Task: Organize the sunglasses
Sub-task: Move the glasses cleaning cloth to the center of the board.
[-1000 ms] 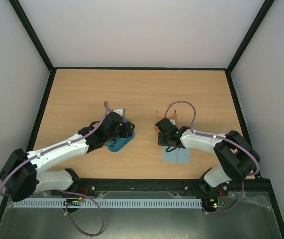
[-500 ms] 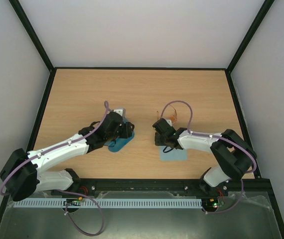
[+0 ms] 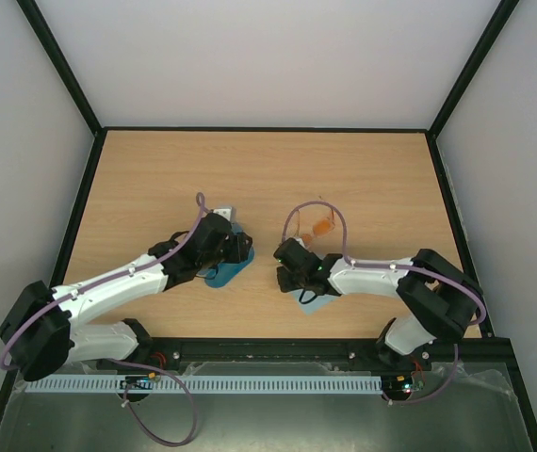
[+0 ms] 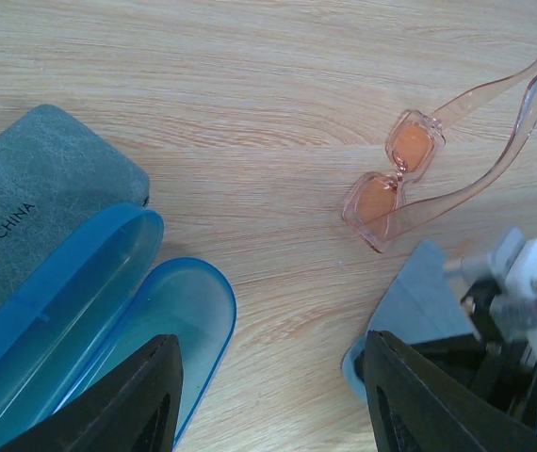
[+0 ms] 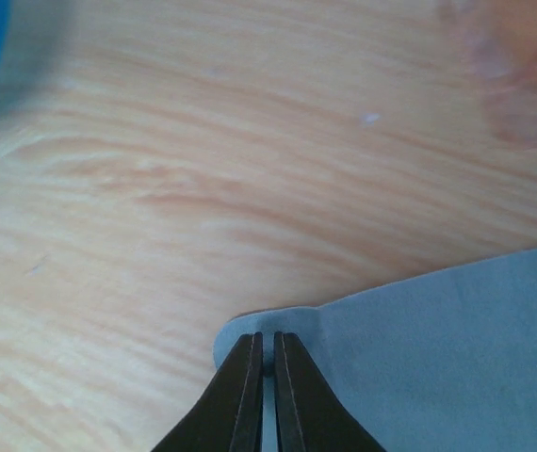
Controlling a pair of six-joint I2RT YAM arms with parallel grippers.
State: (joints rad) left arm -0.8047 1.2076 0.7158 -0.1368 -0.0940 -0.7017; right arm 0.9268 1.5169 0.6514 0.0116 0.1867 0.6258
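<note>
Sunglasses point(image 4: 396, 179) not cased yet; task judged early.

- Table point(image 3: 155, 169): carries everything.
- Green case point(image 4: 33, 198): lies against the blue case point(image 4: 108, 301), which is open and looks empty.
- Pale cloth point(image 5: 438, 358): flat, just beside the pair.
- Pair: orange lenses, arms unfolded, loose on the wood near the open case. No second pair in view.
- Left gripper point(image 4: 268, 405): fingers apart over the blue case's edge, holding nothing.
- Right gripper point(image 5: 267, 363): pinched together on the cloth's corner.

Left to do: fold and case the pair.
</note>
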